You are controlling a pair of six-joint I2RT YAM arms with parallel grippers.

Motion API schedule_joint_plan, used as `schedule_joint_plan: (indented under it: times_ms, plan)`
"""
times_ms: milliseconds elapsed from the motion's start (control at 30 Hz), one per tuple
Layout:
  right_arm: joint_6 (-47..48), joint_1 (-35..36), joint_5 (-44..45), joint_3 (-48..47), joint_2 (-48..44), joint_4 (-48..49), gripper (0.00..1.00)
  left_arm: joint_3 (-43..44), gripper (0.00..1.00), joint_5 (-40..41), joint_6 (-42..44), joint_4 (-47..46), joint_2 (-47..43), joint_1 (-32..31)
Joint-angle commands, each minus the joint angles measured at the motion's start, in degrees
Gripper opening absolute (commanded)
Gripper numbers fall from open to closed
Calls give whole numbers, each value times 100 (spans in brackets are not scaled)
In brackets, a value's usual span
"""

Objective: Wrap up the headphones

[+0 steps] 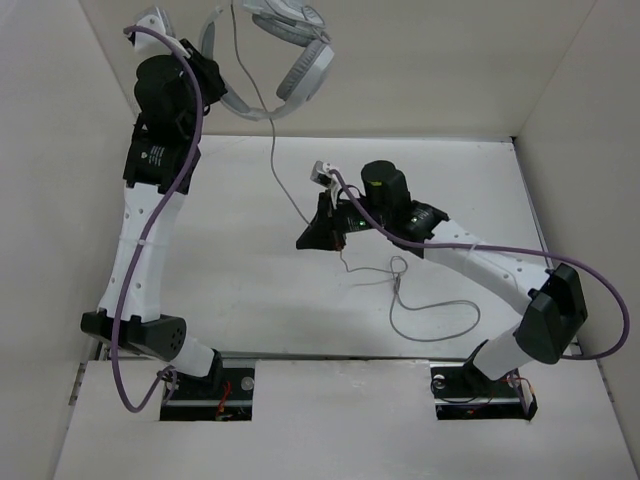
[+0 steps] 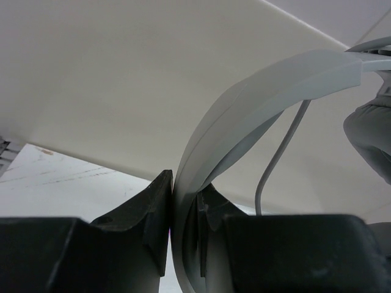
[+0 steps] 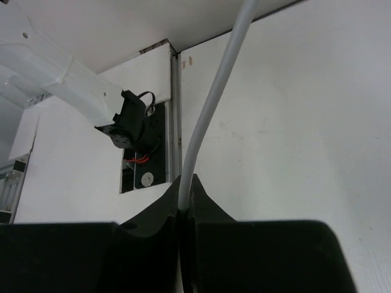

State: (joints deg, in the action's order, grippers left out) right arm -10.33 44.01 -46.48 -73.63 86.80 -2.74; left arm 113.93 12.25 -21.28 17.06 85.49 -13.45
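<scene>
The white headphones (image 1: 290, 50) hang in the air at the top of the overhead view, grey ear cups to the right. My left gripper (image 1: 215, 75) is shut on the curved headband (image 2: 256, 97), which runs up from between its fingers in the left wrist view. The thin grey cord (image 1: 273, 150) drops from the headphones to my right gripper (image 1: 312, 236), which is shut on it. In the right wrist view the cord (image 3: 211, 110) rises straight out of the closed jaws. The rest of the cord (image 1: 430, 315) lies in loose loops on the table.
White walls enclose the table on the left, back and right. The left arm's base mount (image 3: 137, 131) shows in the right wrist view. Purple arm cables (image 1: 590, 275) loop beside each arm.
</scene>
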Motion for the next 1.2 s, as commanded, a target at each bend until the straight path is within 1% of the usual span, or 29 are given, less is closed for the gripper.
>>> schedule_joint_plan:
  times_ms: [0, 67, 267, 367, 467, 633, 733, 900, 967, 1067, 1167]
  plan:
    - [653, 121, 296, -564, -23, -541, 8, -195, 0, 514, 140, -783, -191, -65]
    - [1048, 165, 595, -810, -67, -936, 7, -406, 0, 777, 412, -879, -200, -100]
    - [2849, 332, 2097, -2224, -207, -2545, 5, -1337, 0, 1349, 1432, -1406, -270, -390]
    - [3517, 349, 2730, -2822, -322, -2994, 4, -1758, 0, 1446, 1836, -1635, -305, -522]
    - [4080, 367, 3344, -3122, -375, -3144, 4, -2110, 0, 1482, 2057, -1741, -314, -592]
    - [5082, 411, 4400, -3334, -357, -2952, 2, -2656, 0, 1254, 2259, -1715, -410, -803]
    - [5452, 420, 4796, -3395, -305, -2724, 3, -2946, 0, 1026, 2531, -1697, -533, -1057]
    - [6094, 411, 5490, -3290, -191, -1977, 3, -3219, 0, 639, 2918, -1592, -718, -1436]
    - [6349, 411, 5667, -3185, -138, -1644, 4, -3245, 0, 324, 2928, -1426, -788, -1576]
    - [6560, 367, 5746, -3106, -85, -1397, 5, -3184, 0, -20, 2936, -1276, -876, -1726]
    - [6701, 131, 5747, -2886, -67, -1133, 6, -3026, 0, -380, 2989, -1065, -990, -1858]
